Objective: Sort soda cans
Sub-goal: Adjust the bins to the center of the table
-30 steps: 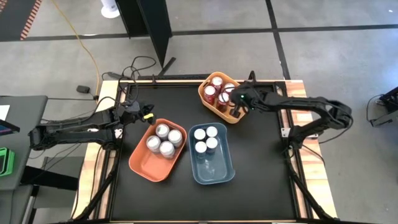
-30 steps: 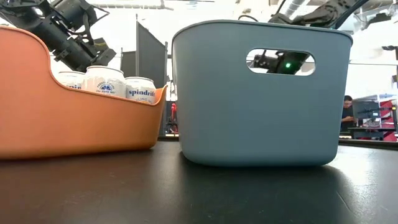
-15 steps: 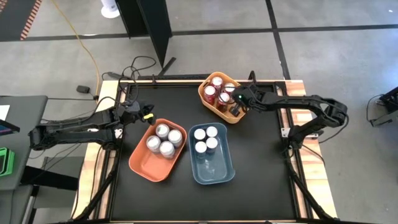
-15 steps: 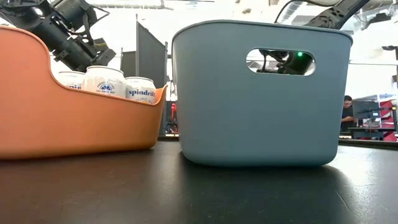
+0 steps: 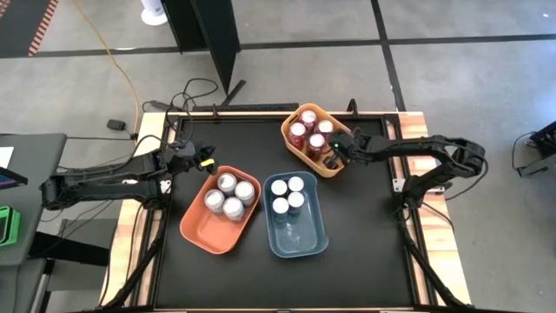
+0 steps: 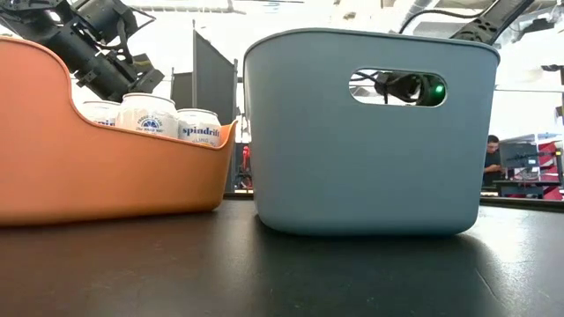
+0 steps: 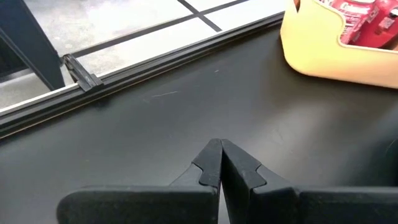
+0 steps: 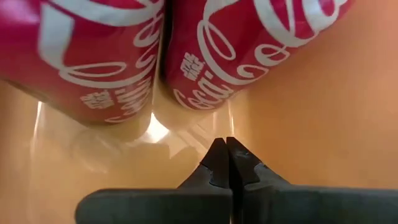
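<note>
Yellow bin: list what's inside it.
The yellow bin holds four red cans, silver tops up, plus the shut right gripper at its near end. The floor beneath the cans is hidden.

A black table [image 5: 365,217] with a pale wooden edge carries three plastic bins. An orange bin [image 5: 208,228] sits left of centre, a blue bin [image 5: 300,236] just to its right, and a yellow bin [image 5: 334,165] stands farther back. Beyond the table on the grey floor, a yellow cable [image 5: 117,69] trails past a dark upright panel [image 5: 213,39]. A person [image 6: 492,154] shows in the room's far right background.
</note>
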You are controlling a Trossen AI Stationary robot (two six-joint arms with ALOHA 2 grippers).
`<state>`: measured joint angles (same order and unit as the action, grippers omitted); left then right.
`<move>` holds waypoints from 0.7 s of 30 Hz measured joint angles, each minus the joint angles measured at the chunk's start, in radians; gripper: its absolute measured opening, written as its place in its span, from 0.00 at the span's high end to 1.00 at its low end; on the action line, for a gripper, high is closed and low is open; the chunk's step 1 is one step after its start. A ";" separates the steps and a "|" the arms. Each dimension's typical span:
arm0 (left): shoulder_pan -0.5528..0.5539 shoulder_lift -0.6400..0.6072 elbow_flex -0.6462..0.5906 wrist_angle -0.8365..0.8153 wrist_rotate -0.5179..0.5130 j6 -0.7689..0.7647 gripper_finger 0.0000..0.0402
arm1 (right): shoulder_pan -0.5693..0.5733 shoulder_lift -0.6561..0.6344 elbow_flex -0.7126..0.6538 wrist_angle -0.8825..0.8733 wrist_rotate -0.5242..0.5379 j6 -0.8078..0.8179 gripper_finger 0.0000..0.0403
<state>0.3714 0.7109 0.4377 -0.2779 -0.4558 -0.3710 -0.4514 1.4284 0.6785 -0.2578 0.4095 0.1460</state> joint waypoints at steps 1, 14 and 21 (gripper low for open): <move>0.000 0.000 0.000 0.000 0.000 0.000 1.00 | 0.008 0.000 0.000 0.000 0.000 0.013 1.00; 0.000 0.000 0.000 0.000 0.000 0.001 1.00 | 0.146 -0.002 0.005 -0.097 0.035 0.235 1.00; 0.000 0.000 0.000 0.000 0.000 0.002 1.00 | 0.242 -0.004 0.005 -0.201 0.085 0.368 1.00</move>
<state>0.3714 0.7109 0.4377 -0.2779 -0.4561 -0.3687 -0.2089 1.4247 0.6834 -0.4592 0.4950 0.5136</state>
